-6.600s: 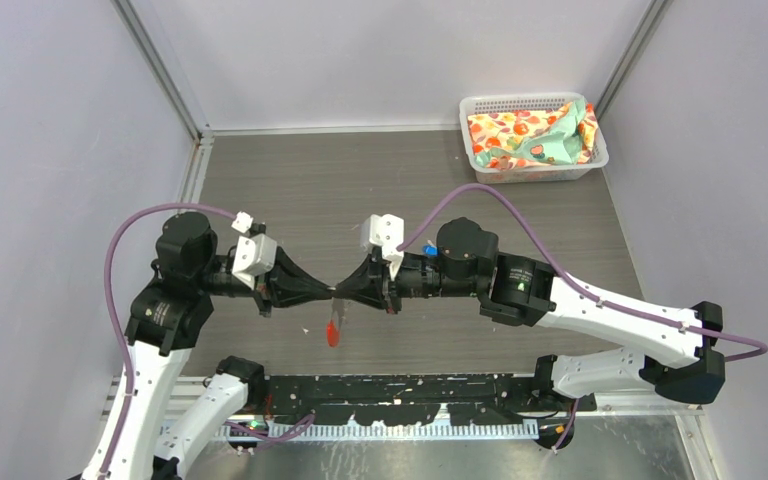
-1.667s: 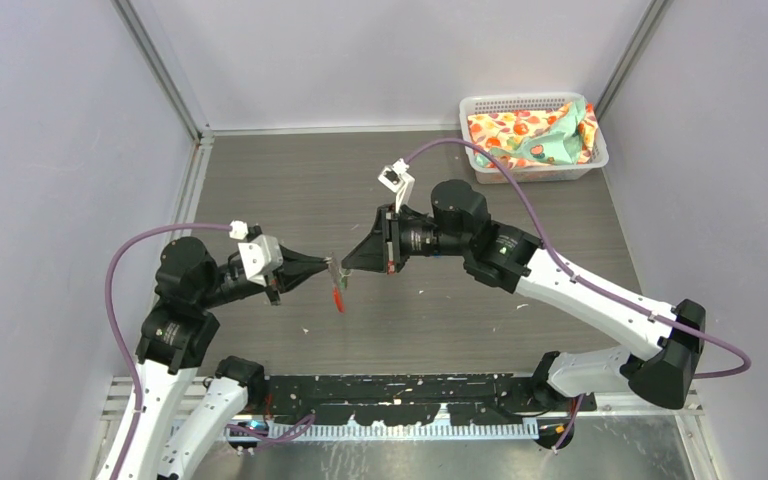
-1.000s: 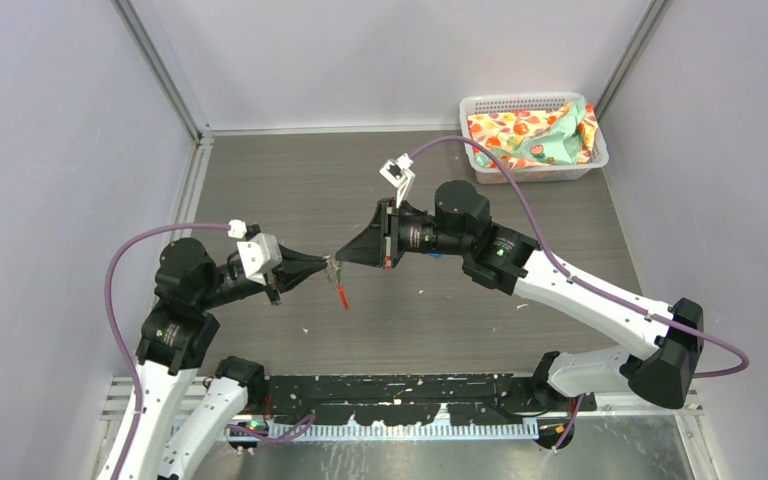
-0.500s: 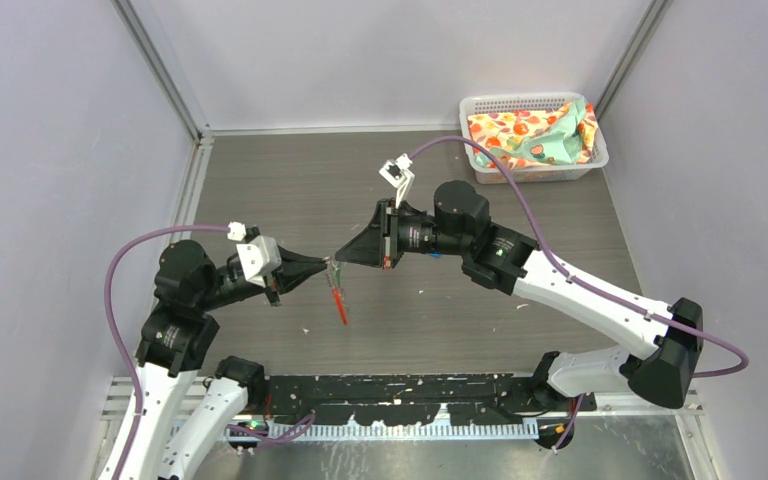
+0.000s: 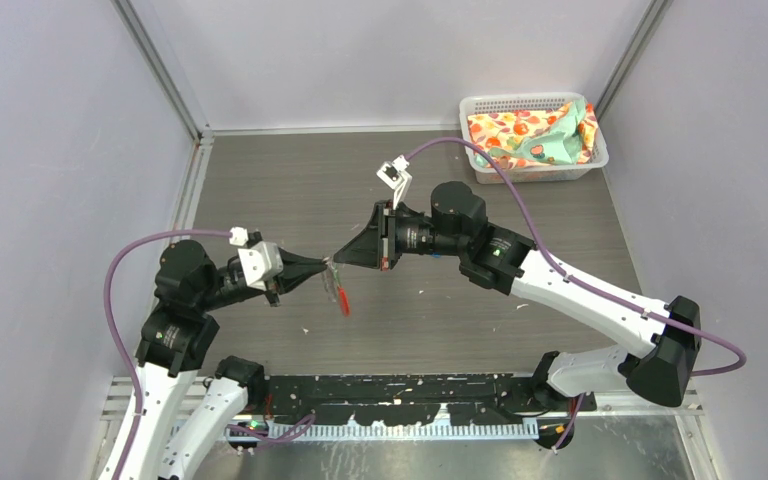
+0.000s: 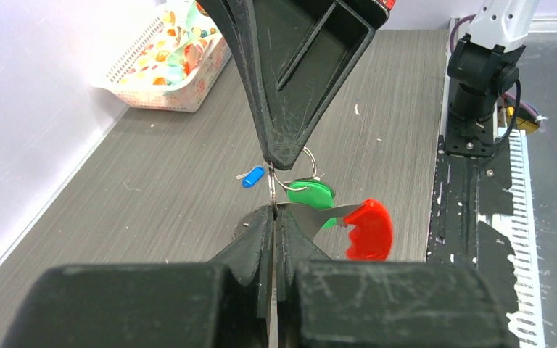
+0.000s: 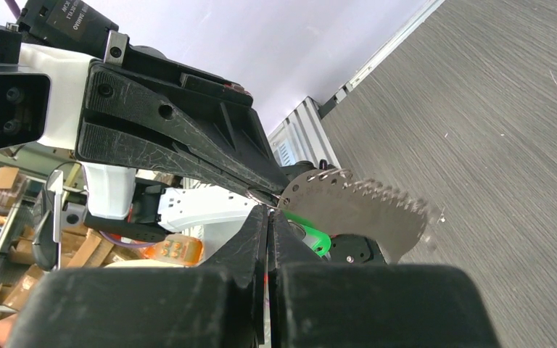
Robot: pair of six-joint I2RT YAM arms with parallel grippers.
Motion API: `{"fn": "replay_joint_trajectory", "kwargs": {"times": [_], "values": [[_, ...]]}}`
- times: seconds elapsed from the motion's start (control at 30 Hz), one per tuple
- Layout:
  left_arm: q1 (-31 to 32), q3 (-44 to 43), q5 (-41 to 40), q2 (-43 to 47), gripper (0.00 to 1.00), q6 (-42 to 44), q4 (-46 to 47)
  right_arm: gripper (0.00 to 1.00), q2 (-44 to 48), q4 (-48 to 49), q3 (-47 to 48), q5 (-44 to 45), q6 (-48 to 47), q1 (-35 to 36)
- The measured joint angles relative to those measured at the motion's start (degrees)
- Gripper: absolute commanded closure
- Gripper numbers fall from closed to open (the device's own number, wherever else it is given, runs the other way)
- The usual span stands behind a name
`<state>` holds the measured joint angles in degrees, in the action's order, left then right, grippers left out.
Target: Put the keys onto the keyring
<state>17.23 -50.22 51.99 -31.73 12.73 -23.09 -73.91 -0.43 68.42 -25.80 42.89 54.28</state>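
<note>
Jaws left and right meet tip to tip, both clamped on the keyring [image 6: 271,190] (green key [image 6: 312,194] hanging there), blue key [image 6: 253,176] on the table [image 6: 152,181].

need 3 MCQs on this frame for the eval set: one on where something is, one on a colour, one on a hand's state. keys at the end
1. Where is the blue key?
A) hanging on the keyring
B) lying on the table, apart from the keyring
C) hidden from every camera

2. What colour is the tag hanging from the keyring?
A) yellow
B) black
C) red

3. How is the left hand?
A) shut on the keyring wire, up in the air
B) wide open above the table
C) lying flat on the table, holding nothing

Answers:
1 B: the left wrist view shows it on the wood, beyond and below the ring.
2 C: the crescent-shaped tag is red in the left wrist and top views.
3 A: its fingers are pressed together with the wire between them, clear of the table.
</note>
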Motion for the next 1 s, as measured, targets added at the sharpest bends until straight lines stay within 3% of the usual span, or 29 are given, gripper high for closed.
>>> {"fn": "replay_joint_trajectory", "kwargs": {"times": [1.0], "values": [[0.00, 0.00, 0.55, 0.11, 1.00, 4.31, -2.49, 0.99, -0.02, 0.81, -0.22, -0.24, 0.76, 0.59]]}}
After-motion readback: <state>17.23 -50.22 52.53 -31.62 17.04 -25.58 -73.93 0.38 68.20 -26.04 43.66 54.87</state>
